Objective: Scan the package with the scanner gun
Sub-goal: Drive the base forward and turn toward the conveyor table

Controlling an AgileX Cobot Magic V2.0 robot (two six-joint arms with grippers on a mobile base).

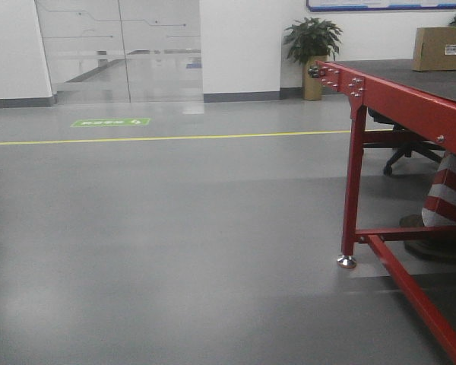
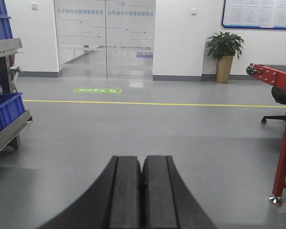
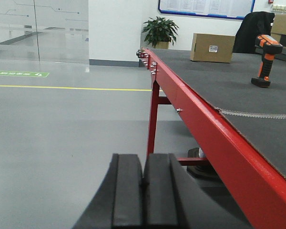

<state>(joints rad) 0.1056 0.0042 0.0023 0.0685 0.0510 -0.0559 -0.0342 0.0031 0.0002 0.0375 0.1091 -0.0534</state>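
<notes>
The box (image 3: pixel 212 47) sits in the upper right of the right wrist view, at the far end of the tabletop (image 3: pixel 238 90), its small white label facing the camera. In the front view the same box (image 1: pixel 441 49) shows in the top right corner, on the far part of the tabletop (image 1: pixel 410 76). The scanner (image 3: pixel 265 59) stands upright on its flat black base to the right of the box and well apart from it, orange handle below, black head with an orange stripe on top. The tabletop has a dark grey surface with a red metal frame and red legs. The right claw (image 3: pixel 144 162) fills the bottom centre of its view, its two black fingers pressed together and holding nothing, low beside the near red edge of the tabletop and over the grey floor, far from both box and scanner. The left claw (image 2: pixel 143 164) is likewise closed and empty at the bottom centre of its view, pointing across open floor. Behind the tabletop's far corner stands a potted plant (image 3: pixel 160 31) against the white wall, and a dark jacket (image 3: pixel 252 28) hangs at the upper right. A yellow line (image 2: pixel 157 103) crosses the floor, with a green floor sign (image 2: pixel 97 90) and glass doors (image 2: pixel 105 38) beyond it. A blue bin (image 2: pixel 5 109) rests on a rack at the left edge of the left wrist view.
</notes>
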